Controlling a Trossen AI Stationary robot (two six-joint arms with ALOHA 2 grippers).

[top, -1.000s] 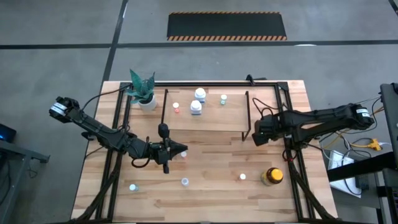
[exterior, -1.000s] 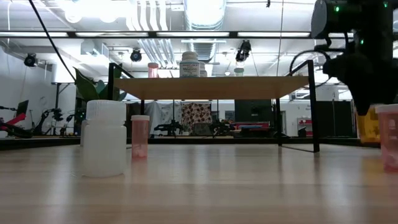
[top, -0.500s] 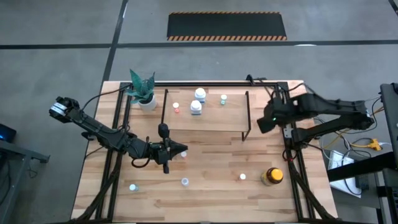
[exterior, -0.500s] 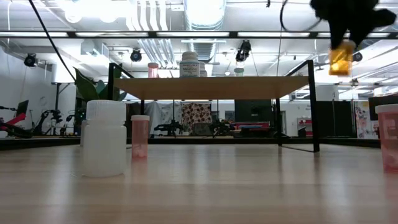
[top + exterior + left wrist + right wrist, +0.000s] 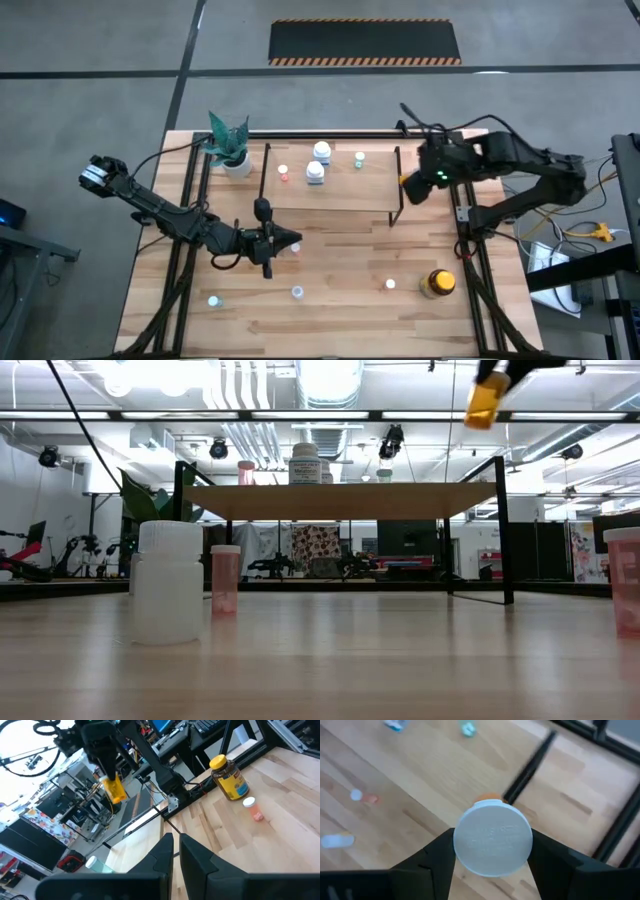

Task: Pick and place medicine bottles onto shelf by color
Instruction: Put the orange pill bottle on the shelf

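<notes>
My right gripper (image 5: pixel 413 186) is shut on a small orange bottle with a white cap (image 5: pixel 484 400), high above the right end of the shelf (image 5: pixel 340 192). The left wrist view also shows this bottle (image 5: pixel 114 789) hanging in the air. On the shelf stand two white bottles (image 5: pixel 318 162), a green-capped one (image 5: pixel 359 158) and an orange one (image 5: pixel 284 173). My left gripper (image 5: pixel 290 240) is shut and high over the table's middle, beside a tiny pink bottle (image 5: pixel 295 250). On the table stand the large amber bottle (image 5: pixel 437 283) and four small ones (image 5: pixel 297 292). My right gripper pinches the orange bottle at its capped upper end (image 5: pixel 492 839), one finger (image 5: pixel 437 855) on each side. The fingers come from above, pointing down. The bottle hangs below them, slightly tilted and lifted clear of table and shelf.
A white pot with a green plant (image 5: pixel 235 152) stands at the shelf's far left corner. Black frame rods (image 5: pixel 462 215) run along the table's right and left sides. The shelf's black legs (image 5: pixel 503 530) stand near the carried bottle. Bare wood lies near the table's front edge.
My right gripper has risen from table height beside the shelf's right end to above shelf height. It has moved toward the table's far edge and left, toward the shelf, carrying the orange bottle lifted clear. The left arm has kept still.
</notes>
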